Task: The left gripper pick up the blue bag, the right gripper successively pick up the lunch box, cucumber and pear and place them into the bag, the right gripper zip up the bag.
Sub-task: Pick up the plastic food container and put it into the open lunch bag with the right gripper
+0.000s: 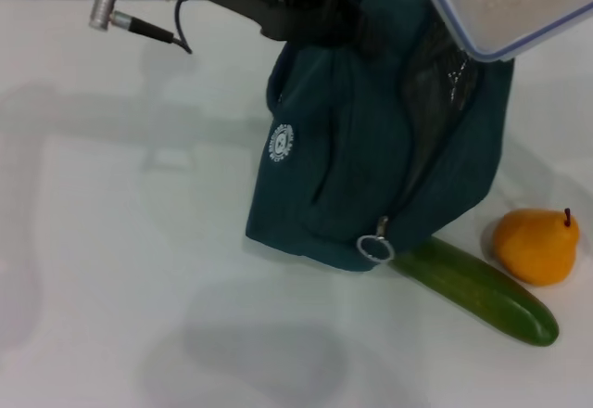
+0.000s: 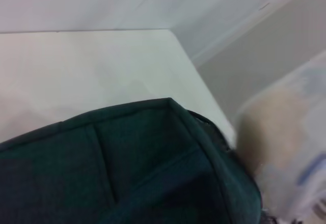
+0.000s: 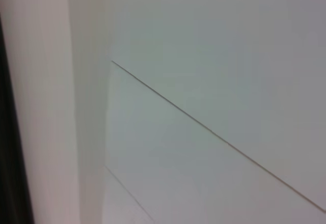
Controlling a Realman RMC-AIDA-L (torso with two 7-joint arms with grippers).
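The left gripper (image 1: 320,14) meets the top of the blue bag (image 1: 357,148) at the rear, fingers seemingly clamped on the fabric, though the dark cloth hides them. The bag stands tilted on the white table (image 1: 120,241), its opening facing up and right, ring zipper pull (image 1: 375,246) at its lower front edge. The lunch box (image 1: 510,0) hangs just above the opening; what holds it lies outside the view. The cucumber (image 1: 482,289) lies beside the bag's base, one end touching it, the pear (image 1: 536,244) close beside the cucumber.
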